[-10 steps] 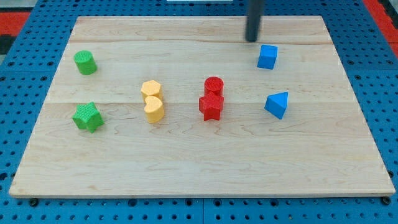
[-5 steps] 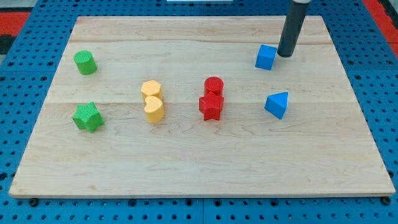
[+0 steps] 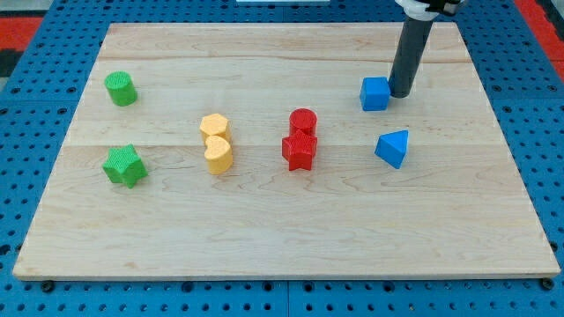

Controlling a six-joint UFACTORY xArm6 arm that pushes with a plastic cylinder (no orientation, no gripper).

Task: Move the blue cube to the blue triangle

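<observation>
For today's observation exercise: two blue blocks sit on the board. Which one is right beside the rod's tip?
The blue cube, at the view's upper right; my tip stands against its right side. The blue triangle lies apart, further down.

A pale wooden board [image 3: 264, 220] lies on blue pegboard [image 3: 35, 123], red at the corners.

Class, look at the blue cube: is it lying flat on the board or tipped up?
Flat. The blue cube shows a level top face, with my tip right beside it on the view's right.
</observation>
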